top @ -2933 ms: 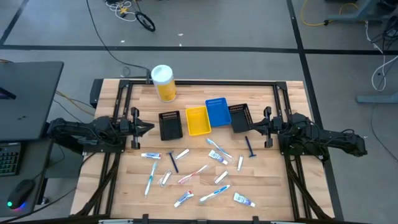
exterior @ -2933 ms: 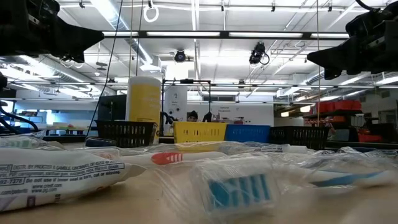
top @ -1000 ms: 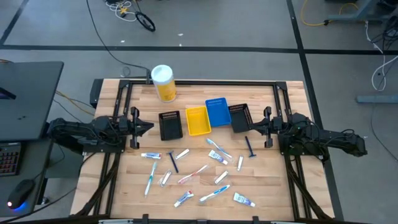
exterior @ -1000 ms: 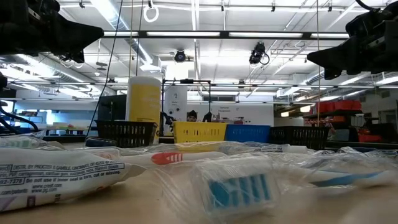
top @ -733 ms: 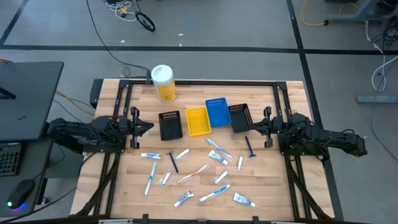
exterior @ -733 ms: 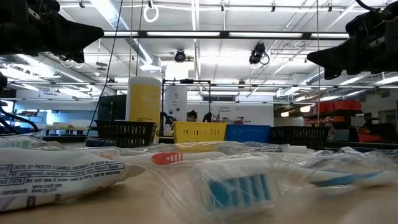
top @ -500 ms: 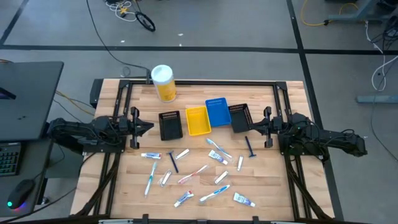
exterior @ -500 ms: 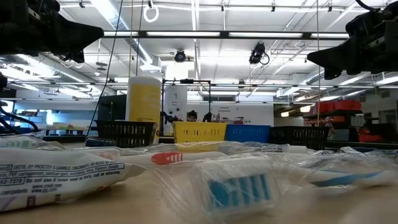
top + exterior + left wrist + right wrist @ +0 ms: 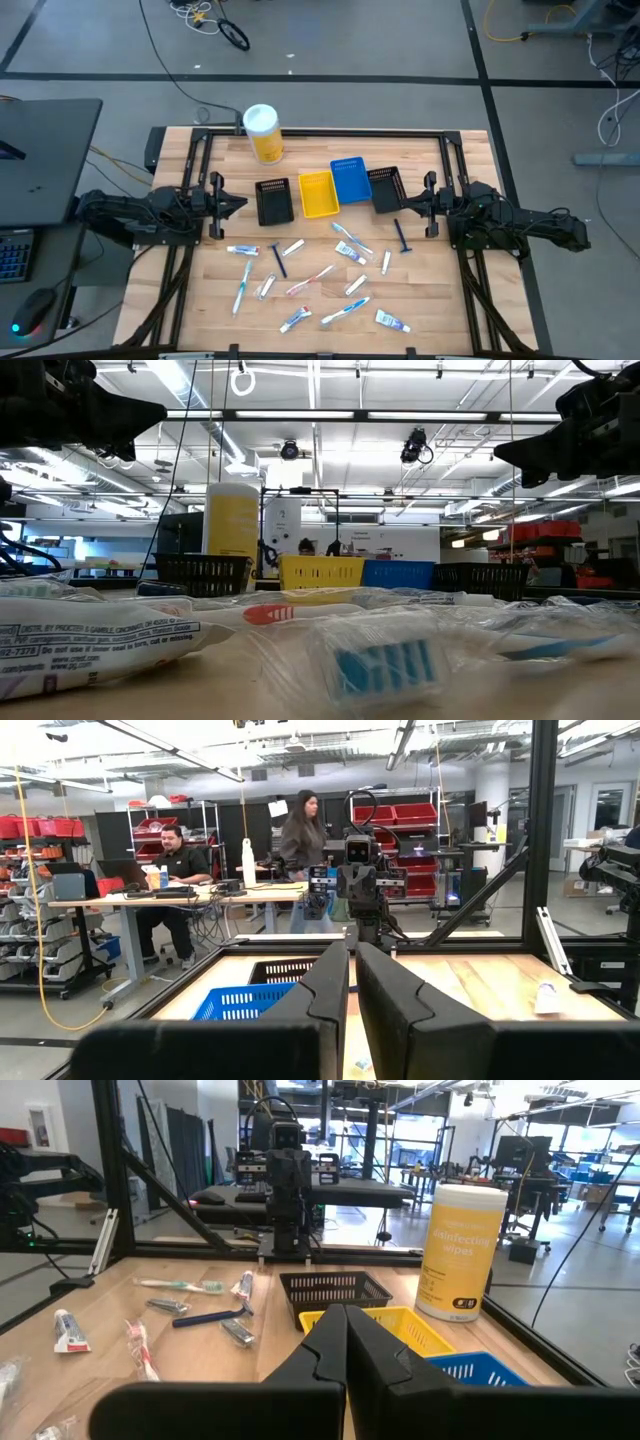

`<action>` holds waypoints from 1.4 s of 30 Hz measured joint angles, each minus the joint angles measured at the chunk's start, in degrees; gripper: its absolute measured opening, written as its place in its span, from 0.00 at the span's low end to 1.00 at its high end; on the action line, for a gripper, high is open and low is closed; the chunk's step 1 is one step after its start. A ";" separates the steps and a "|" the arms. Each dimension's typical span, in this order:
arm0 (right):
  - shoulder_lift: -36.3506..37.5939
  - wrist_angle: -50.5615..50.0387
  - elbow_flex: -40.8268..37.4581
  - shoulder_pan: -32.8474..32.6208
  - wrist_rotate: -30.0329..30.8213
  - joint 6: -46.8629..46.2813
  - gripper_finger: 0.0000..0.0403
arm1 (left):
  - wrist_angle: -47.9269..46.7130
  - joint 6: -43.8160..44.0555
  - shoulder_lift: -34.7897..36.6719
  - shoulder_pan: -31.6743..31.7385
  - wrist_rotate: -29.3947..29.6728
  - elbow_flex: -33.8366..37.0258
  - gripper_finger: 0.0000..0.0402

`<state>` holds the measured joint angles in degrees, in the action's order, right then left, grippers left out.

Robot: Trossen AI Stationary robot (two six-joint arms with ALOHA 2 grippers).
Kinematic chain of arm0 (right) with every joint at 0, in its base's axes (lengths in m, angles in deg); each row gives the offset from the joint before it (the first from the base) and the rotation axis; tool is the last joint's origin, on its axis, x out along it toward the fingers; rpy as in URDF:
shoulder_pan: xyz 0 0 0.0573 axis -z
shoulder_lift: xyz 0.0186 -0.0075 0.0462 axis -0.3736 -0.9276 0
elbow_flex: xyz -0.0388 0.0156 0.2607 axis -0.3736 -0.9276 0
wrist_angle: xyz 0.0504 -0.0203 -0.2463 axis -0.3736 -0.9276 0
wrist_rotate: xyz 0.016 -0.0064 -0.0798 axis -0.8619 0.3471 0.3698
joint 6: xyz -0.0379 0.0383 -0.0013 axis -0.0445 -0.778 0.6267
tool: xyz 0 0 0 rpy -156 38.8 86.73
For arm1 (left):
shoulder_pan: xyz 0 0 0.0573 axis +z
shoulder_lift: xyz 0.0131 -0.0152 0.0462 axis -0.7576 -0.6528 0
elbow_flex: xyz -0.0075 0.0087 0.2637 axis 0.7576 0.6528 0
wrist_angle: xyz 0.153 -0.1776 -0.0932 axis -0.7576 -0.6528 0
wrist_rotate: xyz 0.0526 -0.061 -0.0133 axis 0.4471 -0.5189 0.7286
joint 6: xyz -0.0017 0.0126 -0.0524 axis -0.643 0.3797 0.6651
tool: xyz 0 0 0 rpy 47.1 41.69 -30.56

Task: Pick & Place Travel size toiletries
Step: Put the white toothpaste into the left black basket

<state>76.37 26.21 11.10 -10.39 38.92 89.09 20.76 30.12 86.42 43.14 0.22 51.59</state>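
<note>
we see both tools idle with fingers together — left tool point(image 9: 240, 203) and right tool point(image 9: 402, 206) at the bench point(image 9: 430, 290) sides, toiletries point(image 9: 318, 280) scattered between.

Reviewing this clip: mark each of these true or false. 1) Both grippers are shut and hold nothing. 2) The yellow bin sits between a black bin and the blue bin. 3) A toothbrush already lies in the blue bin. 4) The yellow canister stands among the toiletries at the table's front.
1) True: the left gripper and the right gripper are shut and empty.
2) True: the yellow bin sits between a black bin and the blue bin.
3) False: the blue bin looks empty; the toiletries lie on the table.
4) False: the yellow canister stands at the back, behind the bins.
</note>
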 joint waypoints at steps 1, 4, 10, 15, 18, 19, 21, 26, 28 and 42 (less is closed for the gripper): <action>-0.02 0.00 0.01 0.00 0.00 0.00 0.00 | 0.00 0.00 0.00 0.00 0.00 0.00 0.08; -0.02 0.00 0.02 -0.02 0.01 0.00 0.00 | 0.00 0.00 0.00 0.00 0.00 0.00 0.08; -0.02 0.00 0.00 -0.01 0.00 0.00 0.00 | 0.00 0.00 0.00 0.00 0.00 0.00 0.08; 0.00 0.00 0.02 0.00 0.00 0.00 0.00 | 0.00 0.00 0.00 -0.01 0.00 0.00 0.08; -0.01 0.00 0.02 0.00 0.02 0.01 0.00 | 0.00 0.00 0.00 -0.02 0.00 0.00 0.08; -0.01 0.00 0.01 -0.01 0.01 0.00 0.00 | 0.00 0.00 0.00 0.00 0.00 0.00 0.08; -0.02 0.00 0.02 0.00 0.02 0.01 0.00 | 0.00 0.00 0.02 0.00 0.00 0.00 0.08; -0.01 0.00 0.01 -0.01 0.02 0.00 0.00 | 0.00 0.00 0.00 0.00 0.00 0.00 0.08; 0.00 0.00 0.00 0.00 0.02 0.00 0.00 | 0.00 0.00 0.02 0.00 0.00 0.00 0.08; 0.00 1.29 0.02 0.00 4.02 0.00 0.00 | 0.00 0.00 0.00 -0.01 0.00 0.00 0.08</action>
<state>76.37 27.51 11.11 -10.39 42.94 89.09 20.76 30.12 86.42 43.13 0.22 51.59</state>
